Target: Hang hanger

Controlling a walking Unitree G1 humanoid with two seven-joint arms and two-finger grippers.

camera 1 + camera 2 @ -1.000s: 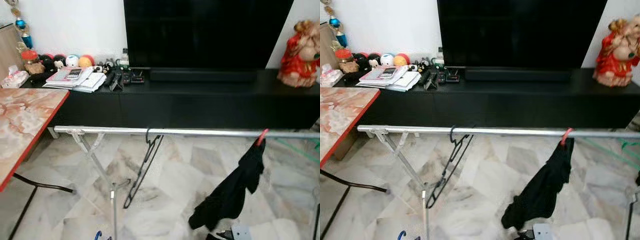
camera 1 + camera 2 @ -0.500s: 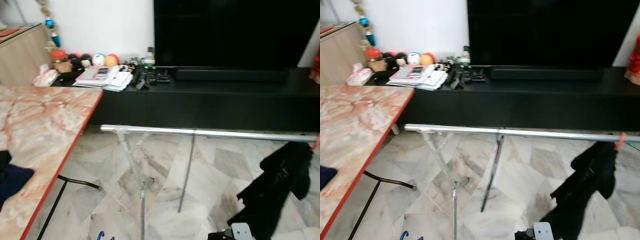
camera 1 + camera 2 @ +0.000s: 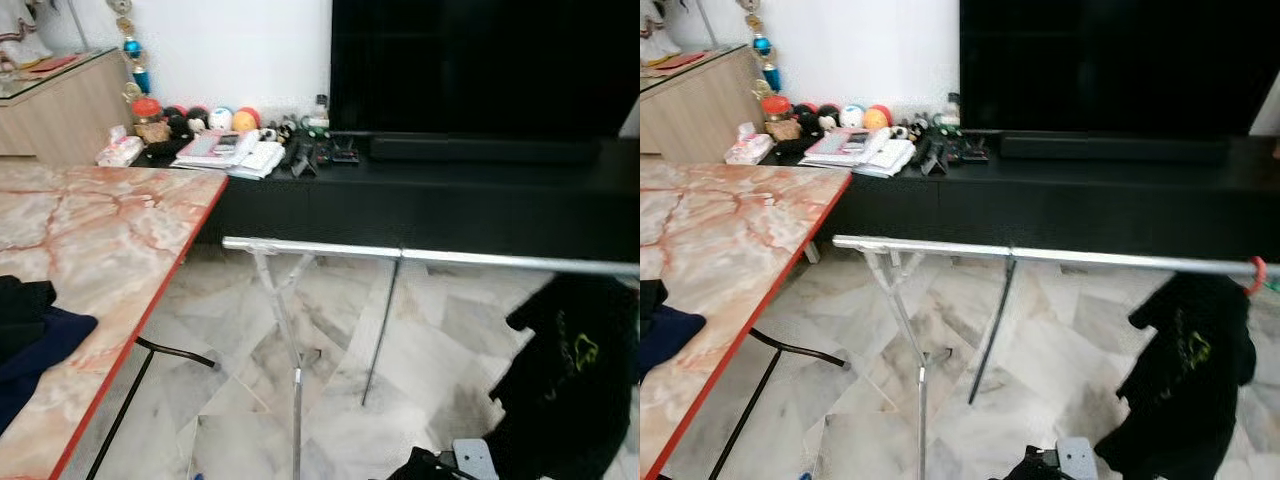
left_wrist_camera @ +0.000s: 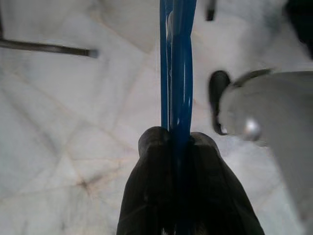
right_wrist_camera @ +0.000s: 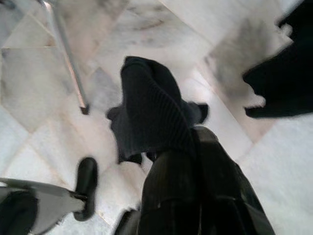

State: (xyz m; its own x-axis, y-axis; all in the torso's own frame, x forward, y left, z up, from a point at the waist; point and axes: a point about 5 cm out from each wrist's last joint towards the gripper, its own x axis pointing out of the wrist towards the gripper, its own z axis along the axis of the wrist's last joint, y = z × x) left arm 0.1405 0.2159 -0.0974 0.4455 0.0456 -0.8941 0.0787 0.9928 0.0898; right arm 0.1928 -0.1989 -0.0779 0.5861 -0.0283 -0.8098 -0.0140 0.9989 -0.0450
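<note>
Down by the marble floor (image 4: 58,107), my left end effector (image 4: 178,147) is clamped tight on the blue hanger (image 4: 177,63), whose thin bar runs up between the fingers and gets cut off at the frame edge, so its hook is hidden. My right end effector (image 5: 188,147) is pinched on a dark knitted cloth (image 5: 151,107), pretty blurry. Ahead, the silver rail (image 3: 1040,255) holds a black garment (image 3: 1185,370) on a red hanger hook (image 3: 1255,275), and the marble bench (image 3: 90,250) edges in on my left.
</note>
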